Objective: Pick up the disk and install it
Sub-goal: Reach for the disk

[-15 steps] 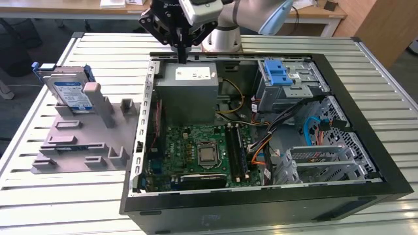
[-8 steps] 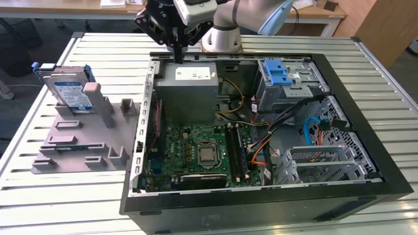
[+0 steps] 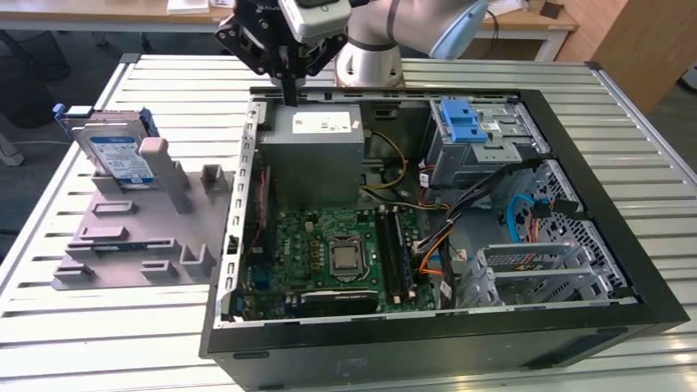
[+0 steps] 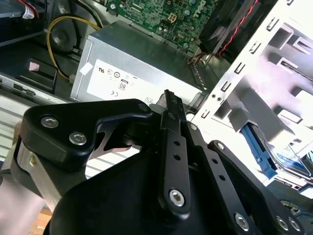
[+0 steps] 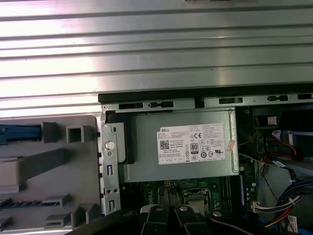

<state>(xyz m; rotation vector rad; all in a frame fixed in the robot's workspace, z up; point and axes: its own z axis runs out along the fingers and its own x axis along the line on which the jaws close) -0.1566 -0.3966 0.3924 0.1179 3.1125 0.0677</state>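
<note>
- Computer case (image 3: 436,347), black, lies open on its side on a slatted metal table (image 3: 109,335); its black wall is nearest in the exterior view.
- Green circuit board (image 3: 326,253) on the case floor, with a square silver chip socket (image 3: 346,255) at its middle.
- Bundle of orange, blue and black cables (image 3: 523,212) runs along the side of the case at the exterior view's right.
- Grey plastic tray (image 3: 120,245) lies on the table outside the case, at the exterior view's left, just beside the case wall.
- Disk (image 3: 117,157) stands on edge, leaning back a little, at the far end of that tray. Its white-and-blue label faces the camera and blue rails run along its edges. It is outside the case, well apart from the gripper.
- Grey metal box (image 3: 316,155) sits in the far corner of the case. Its white sticker (image 5: 193,144) carries black print, a barcode and round marks, and shows in both wrist views.
- Metal cage (image 3: 479,135) with a blue latch (image 3: 463,122) is at the far side of the case, at the exterior view's right.
- Gripper (image 3: 292,98) hangs over the far edge of the metal box. Fingers (image 4: 169,100) are pressed together, nothing between them.
</note>
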